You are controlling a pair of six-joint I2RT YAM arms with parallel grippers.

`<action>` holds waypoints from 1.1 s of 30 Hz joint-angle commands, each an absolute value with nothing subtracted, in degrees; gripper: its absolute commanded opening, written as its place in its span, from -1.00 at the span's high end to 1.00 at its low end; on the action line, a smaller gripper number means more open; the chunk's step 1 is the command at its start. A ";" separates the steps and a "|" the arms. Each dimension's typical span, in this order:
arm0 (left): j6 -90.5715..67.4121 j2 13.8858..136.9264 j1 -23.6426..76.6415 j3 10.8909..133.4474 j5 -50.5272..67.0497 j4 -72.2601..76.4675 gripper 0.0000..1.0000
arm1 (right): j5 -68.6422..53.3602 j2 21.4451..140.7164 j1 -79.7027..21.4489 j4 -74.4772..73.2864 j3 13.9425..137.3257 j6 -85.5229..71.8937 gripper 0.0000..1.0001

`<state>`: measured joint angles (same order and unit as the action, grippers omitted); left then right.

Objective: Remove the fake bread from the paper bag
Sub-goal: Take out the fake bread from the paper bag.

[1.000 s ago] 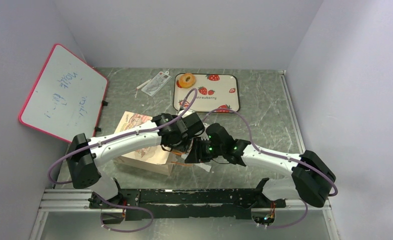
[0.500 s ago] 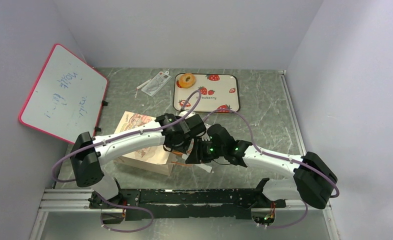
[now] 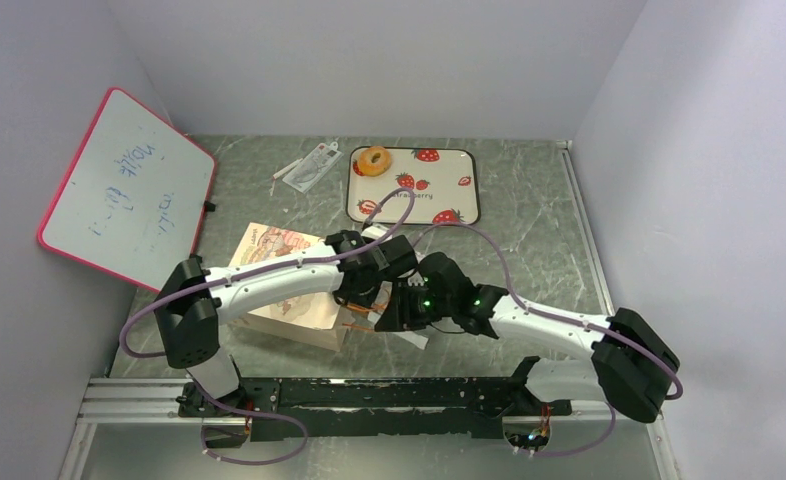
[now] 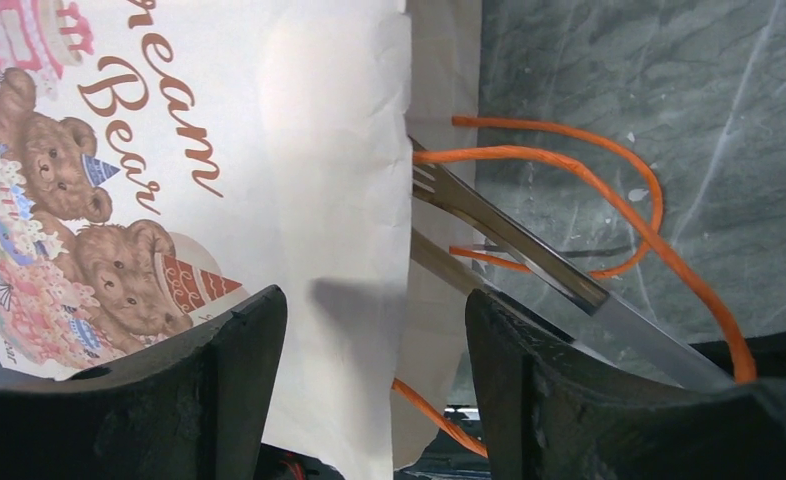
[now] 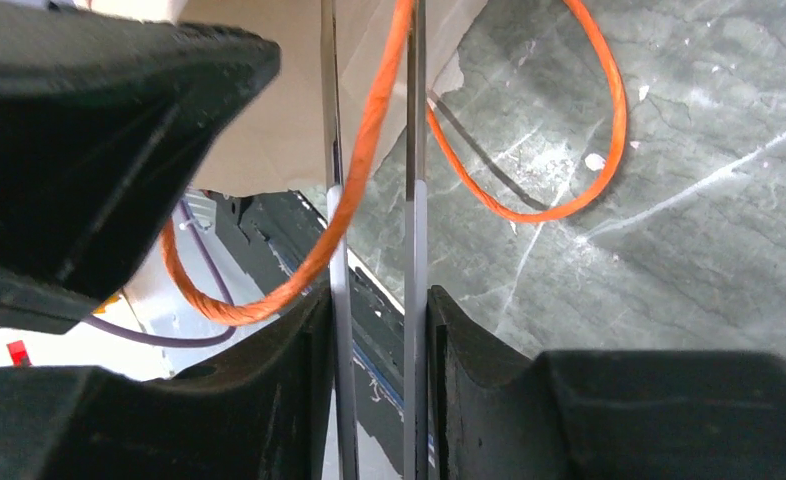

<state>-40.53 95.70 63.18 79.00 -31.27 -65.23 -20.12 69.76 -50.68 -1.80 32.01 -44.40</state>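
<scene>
The paper bag (image 3: 274, 243) lies on its side, bear print up, mouth toward the right. My left gripper (image 4: 374, 300) hangs open over that mouth, and the upper wall of the bag (image 4: 299, 150) runs between its fingers without being pinched. My right gripper (image 5: 374, 300) is shut on metal tongs (image 5: 414, 150), whose forked tips (image 4: 529, 255) reach into the mouth. Orange loop handles (image 4: 589, 160) spill onto the table. One ring-shaped fake bread (image 3: 374, 160) sits on the strawberry tray (image 3: 459, 185). No bread shows in either wrist view.
A red-framed whiteboard (image 3: 124, 190) leans at the left wall. A small clear plastic packet (image 3: 309, 165) lies left of the tray. Both wrists (image 3: 384, 290) crowd together at the bag's mouth near the table's front, by the black base rail (image 3: 389, 395).
My left arm has swung a little to the right, its gripper staying over the bag's mouth. The right gripper with the tongs has barely moved. The bag has stayed put.
</scene>
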 commanded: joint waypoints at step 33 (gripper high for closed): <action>-35.98 72.35 63.30 65.31 -37.52 -55.34 0.86 | -20.31 65.67 -49.35 -3.79 34.53 -41.90 0.27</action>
